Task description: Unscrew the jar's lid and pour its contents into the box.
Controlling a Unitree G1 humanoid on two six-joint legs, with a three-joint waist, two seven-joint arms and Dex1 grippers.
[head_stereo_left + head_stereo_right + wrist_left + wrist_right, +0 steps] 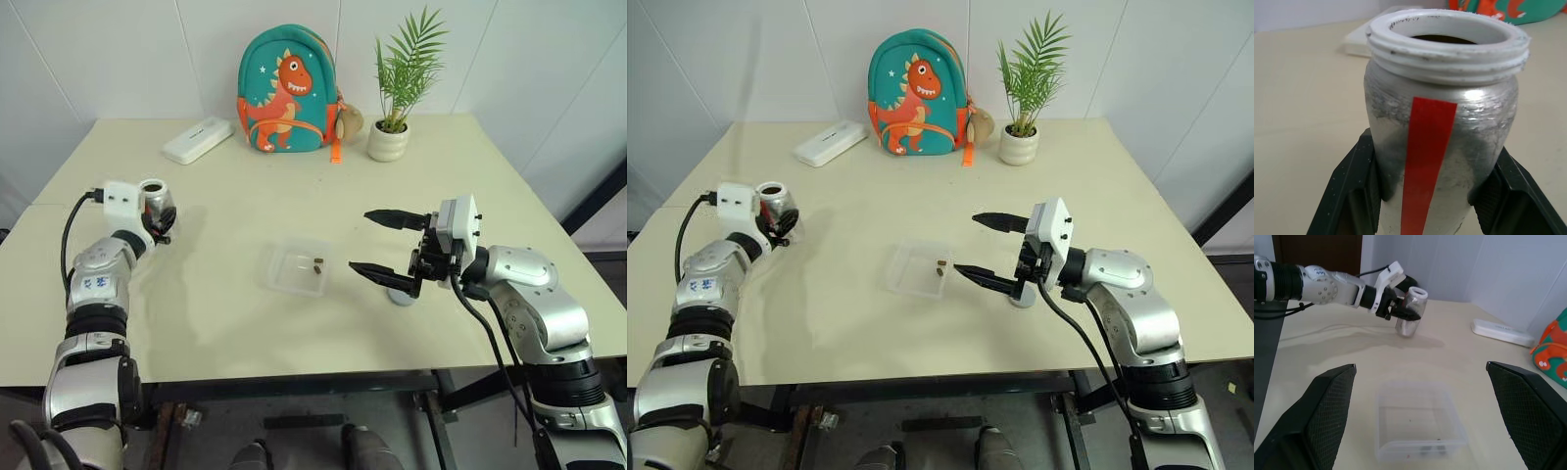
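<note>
Table [235,323]: pale cream top against a white wall; a dinosaur backpack [287,90], potted plant [397,88] and white case [198,140] sit along the far edge.
Left gripper [157,217]: clamped on the jar [153,198] — upright, mouth uncovered, red stripe facing the wrist camera.
Right gripper [377,242]: fingers wide apart, holding nothing, pointing toward the box.
Box [296,266]: mid-table, a few dark contents [318,261] inside.
Lid [400,295]: on the table below the right gripper — right of the box.
</note>
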